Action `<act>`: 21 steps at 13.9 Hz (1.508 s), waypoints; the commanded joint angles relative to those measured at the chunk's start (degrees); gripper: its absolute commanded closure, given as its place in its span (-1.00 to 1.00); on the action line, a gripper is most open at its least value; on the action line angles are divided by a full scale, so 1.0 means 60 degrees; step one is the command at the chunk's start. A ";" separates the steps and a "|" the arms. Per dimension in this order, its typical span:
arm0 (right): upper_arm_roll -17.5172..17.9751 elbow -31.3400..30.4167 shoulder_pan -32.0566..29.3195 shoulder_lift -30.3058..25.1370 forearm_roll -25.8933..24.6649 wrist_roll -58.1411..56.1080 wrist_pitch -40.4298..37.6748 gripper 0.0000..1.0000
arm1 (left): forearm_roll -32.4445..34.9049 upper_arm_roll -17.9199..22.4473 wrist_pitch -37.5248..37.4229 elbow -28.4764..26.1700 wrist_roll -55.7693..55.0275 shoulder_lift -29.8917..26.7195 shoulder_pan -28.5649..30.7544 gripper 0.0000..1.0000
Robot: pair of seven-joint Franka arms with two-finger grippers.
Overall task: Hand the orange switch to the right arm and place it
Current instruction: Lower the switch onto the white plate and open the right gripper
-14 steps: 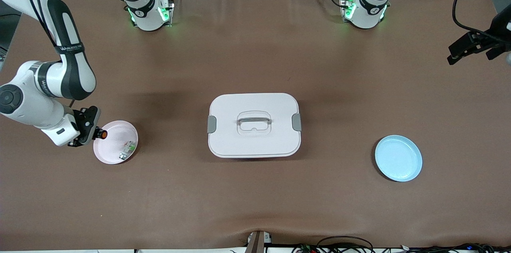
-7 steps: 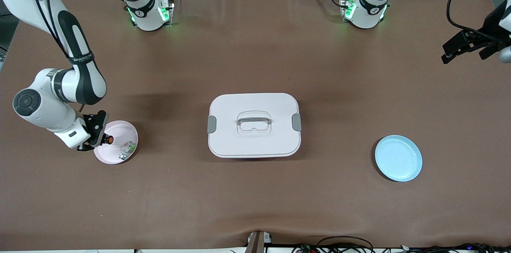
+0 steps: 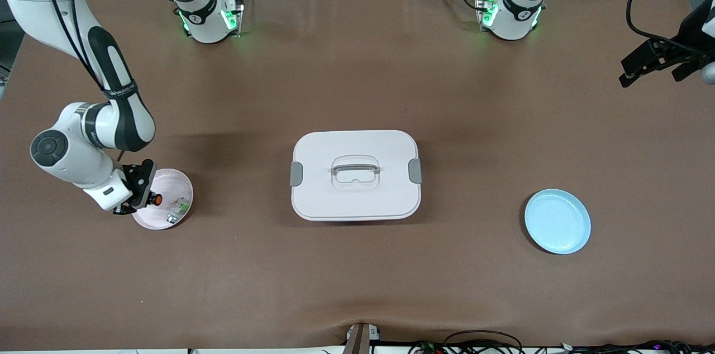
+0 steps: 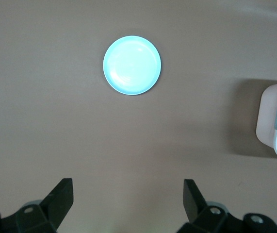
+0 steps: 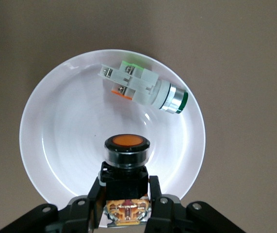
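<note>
Right wrist view: the right pincer point(image 5: 125, 190) is clenched on the orange switch point(image 5: 126, 160), button end pointing to 12 o'clock over the pink plate point(image 5: 46, 145), green-and-white part point(image 5: 140, 87) toward 1 o'clock. Left pincer point(image 4: 126, 199) waits released over bare tabletop point(image 3: 357, 287).

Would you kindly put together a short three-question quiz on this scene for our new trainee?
1. True or false: the right end effector is shut on the orange switch.
2. What is the orange switch held over? A) blue plate B) pink plate C) lidded box
3. Fill in: the left end effector hangs open above the ____ plate's end of the table.

Key: 1 true. 2 B, the pink plate, where a green-and-white switch already lies. 3 blue; the blue plate is bare. The lidded box stands between the plates.
</note>
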 commanded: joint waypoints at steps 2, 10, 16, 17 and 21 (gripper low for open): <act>0.0105 0.0039 -0.0174 0.0227 -0.0144 -0.0173 0.0301 1.00 | -0.0149 0.0025 -0.0221 -0.0008 0.0112 -0.0120 -0.0070 -1.00; 0.0105 0.0010 -0.0232 0.0535 -0.0144 -0.0159 0.0711 1.00 | -0.0163 0.0024 -0.0237 0.0036 0.0097 -0.0105 -0.0055 -1.00; 0.0105 0.0010 -0.0247 0.0623 -0.0130 -0.0144 0.0828 0.94 | -0.0163 -0.0005 -0.0237 0.0051 0.0068 -0.0076 -0.0114 -1.00; 0.0105 0.0024 -0.0247 0.0623 -0.0115 -0.0144 0.0828 0.75 | -0.0163 -0.0005 -0.0237 0.0051 0.0068 -0.0076 -0.0114 -1.00; 0.0105 0.0024 -0.0233 0.0579 -0.0101 -0.0144 0.0799 -1.00 | -0.0163 -0.0005 -0.0237 0.0051 0.0083 -0.0105 -0.0099 -1.00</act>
